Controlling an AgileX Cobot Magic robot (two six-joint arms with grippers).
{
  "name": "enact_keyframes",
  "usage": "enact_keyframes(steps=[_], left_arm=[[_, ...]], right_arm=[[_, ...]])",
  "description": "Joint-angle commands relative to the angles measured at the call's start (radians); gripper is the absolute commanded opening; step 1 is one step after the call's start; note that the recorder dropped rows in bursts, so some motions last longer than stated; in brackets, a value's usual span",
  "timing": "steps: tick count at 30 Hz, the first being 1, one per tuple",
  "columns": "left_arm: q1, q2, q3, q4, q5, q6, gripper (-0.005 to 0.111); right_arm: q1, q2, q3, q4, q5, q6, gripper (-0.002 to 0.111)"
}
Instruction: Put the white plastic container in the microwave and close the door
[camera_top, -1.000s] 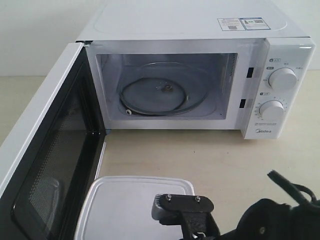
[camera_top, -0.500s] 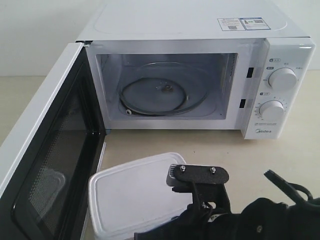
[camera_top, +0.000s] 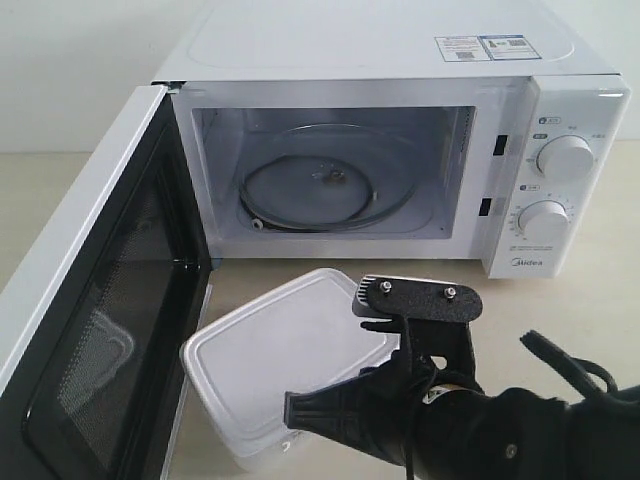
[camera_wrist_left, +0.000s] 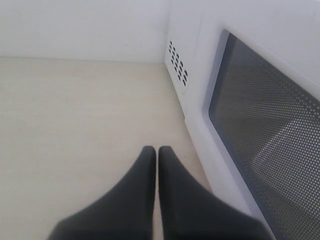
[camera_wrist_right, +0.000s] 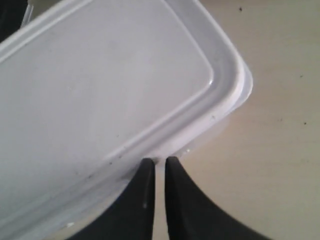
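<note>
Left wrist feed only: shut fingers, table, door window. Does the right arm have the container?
Observer: No. The right gripper is shut against the side of the white plastic container near a corner, lid on.
Operator: Where is it relative to the cavity?
Observer: Outside it. In the exterior view it sits tilted in front of the microwave, beside the wide-open door.
</note>
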Motion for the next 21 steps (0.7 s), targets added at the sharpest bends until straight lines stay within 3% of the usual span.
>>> enact_keyframes(steps=[1,10,16,21], left_arm=[[0.002,-0.003,0.004,-0.003,-0.003,-0.012,0.004],[0.002,-0.003,0.004,-0.003,-0.003,-0.012,0.004],[0.002,-0.003,0.004,-0.003,-0.003,-0.012,0.004],[0.002,-0.003,0.004,-0.003,-0.003,-0.012,0.004]], right_arm=[[0.002,-0.010,-0.005,-0.018,-0.070,0.004,0.008],[0.002,-0.018,-0.005,-0.029,-0.321,0.024,0.008],[0.002,-0.098,-0.005,-0.018,-0.021,-0.283,0.008],[0.002,-0.169,-0.005,0.271,0.158,-0.764,0.008]])
